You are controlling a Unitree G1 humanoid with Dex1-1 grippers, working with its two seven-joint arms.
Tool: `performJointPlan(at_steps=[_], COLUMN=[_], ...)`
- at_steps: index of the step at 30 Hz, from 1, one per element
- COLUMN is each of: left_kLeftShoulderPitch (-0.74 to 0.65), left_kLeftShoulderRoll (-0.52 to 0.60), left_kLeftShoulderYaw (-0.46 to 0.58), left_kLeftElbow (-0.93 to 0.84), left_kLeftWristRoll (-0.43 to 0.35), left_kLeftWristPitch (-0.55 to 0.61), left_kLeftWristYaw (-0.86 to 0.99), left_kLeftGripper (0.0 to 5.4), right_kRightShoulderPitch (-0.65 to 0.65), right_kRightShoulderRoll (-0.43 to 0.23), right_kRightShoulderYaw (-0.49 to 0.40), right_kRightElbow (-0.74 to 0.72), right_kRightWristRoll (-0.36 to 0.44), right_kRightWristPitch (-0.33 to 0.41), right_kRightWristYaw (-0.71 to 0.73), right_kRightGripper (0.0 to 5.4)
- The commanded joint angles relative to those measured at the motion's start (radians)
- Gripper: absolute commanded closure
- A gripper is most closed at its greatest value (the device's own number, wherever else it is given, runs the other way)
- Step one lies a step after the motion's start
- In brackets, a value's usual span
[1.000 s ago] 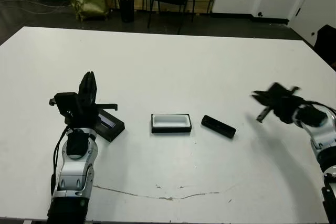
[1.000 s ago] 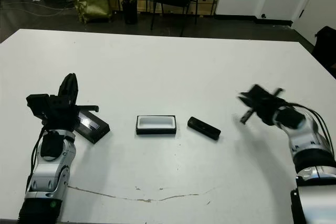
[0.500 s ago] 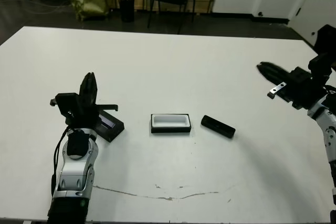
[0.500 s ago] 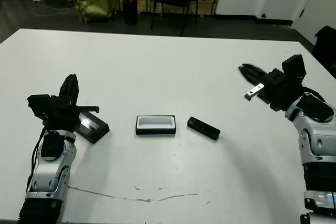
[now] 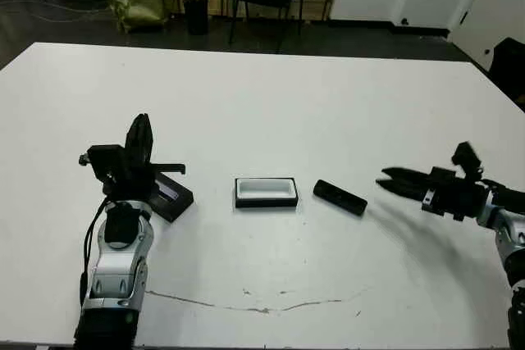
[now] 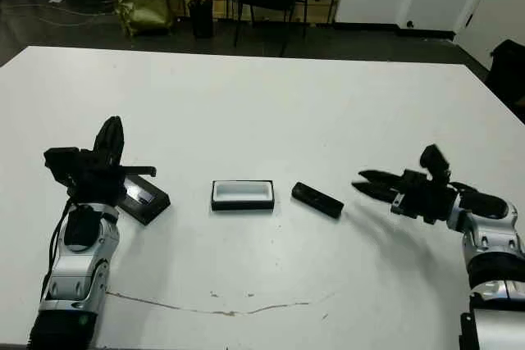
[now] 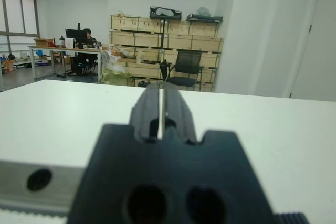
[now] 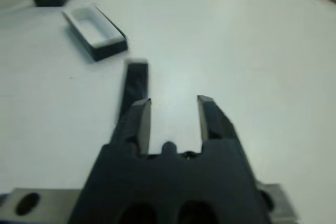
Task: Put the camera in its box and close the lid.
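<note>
With its fingers parted and empty, the right tool (image 8: 171, 116) should line up across the camera (image 5: 340, 197), which lies on the bench (image 5: 328, 104) just beside the open box (image 5: 266, 192), while the left tool (image 7: 163, 109) stays out of it, clenched by the lid (image 5: 171, 195).

Lid (image 5: 168, 195): far end hidden behind left gripper (image 5: 139, 141). Camera (image 8: 134, 85): blurred in right wrist view, one end behind a finger (image 8: 138, 120). Right arm cut off at the picture's edge in both eye views.
</note>
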Motion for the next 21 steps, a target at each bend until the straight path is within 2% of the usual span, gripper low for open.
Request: performJointPlan(at_steps=[1,7,13,21], left_kLeftShoulderPitch=[0.0,0.003,0.003,0.002], left_kLeftShoulderRoll=[0.002,0.002,0.002,0.004], left_kLeftShoulderYaw=[0.004,0.001,0.001,0.001], left_kLeftElbow=[0.022,0.02,0.019,0.023], left_kLeftWristRoll=[-0.002,0.001,0.003,0.005], left_kLeftWristPitch=[-0.002,-0.002,0.0,-0.002], left_kLeftWristYaw=[-0.006,-0.005,-0.005,-0.005], left_kLeftGripper=[5.4,5.4,5.4,5.4], right_kRightShoulderPitch=[0.043,0.08,0.103,0.151], right_kRightShoulderRoll=[-0.042,-0.048,-0.046,-0.038], right_kRightShoulderYaw=[0.03,0.045,0.021,-0.012], right_kRightElbow=[-0.145,-0.2,-0.227,-0.282], right_kRightWristRoll=[-0.023,-0.036,-0.01,0.041], right_kRightWristPitch=[0.052,0.063,0.064,0.109], right_kRightWristYaw=[0.008,-0.012,-0.015,-0.033], right_kRightGripper=[2.81,1.46,0.1,0.02])
